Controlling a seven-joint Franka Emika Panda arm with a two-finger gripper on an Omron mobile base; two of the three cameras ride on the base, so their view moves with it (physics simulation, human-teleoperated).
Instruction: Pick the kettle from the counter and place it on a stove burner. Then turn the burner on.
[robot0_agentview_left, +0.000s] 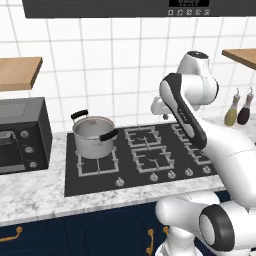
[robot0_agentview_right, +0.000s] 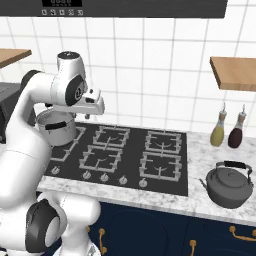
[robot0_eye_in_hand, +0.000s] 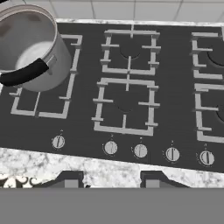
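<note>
The small dark-grey kettle (robot0_agentview_right: 229, 185) with its black arched handle stands on the white marble counter (robot0_agentview_right: 196, 150), right of the black cooktop (robot0_agentview_right: 131, 172). My gripper (robot0_agentview_right: 88, 116) hangs above the cooktop's middle front part, right of the steel pot (robot0_agentview_right: 56, 126) and far to the left of the kettle. In the hand view the gripper (robot0_eye_in_hand: 110, 180) is open, its two fingertips (robot0_eye_in_hand: 70, 179) wide apart with nothing between them, looking down on the middle burners (robot0_eye_in_hand: 126, 105) and the row of knobs (robot0_eye_in_hand: 140, 150). From the left base view the gripper (robot0_agentview_left: 163, 115) sits high up near the cooktop's front edge.
The steel pot (robot0_agentview_left: 93, 136) with black side handles sits on the left rear burner. A dark toaster oven (robot0_agentview_left: 22, 135) stands at the left end of the counter. Two bottles (robot0_agentview_right: 218, 131) stand by the wall behind the kettle. Wooden shelves (robot0_agentview_right: 235, 72) hang on either side.
</note>
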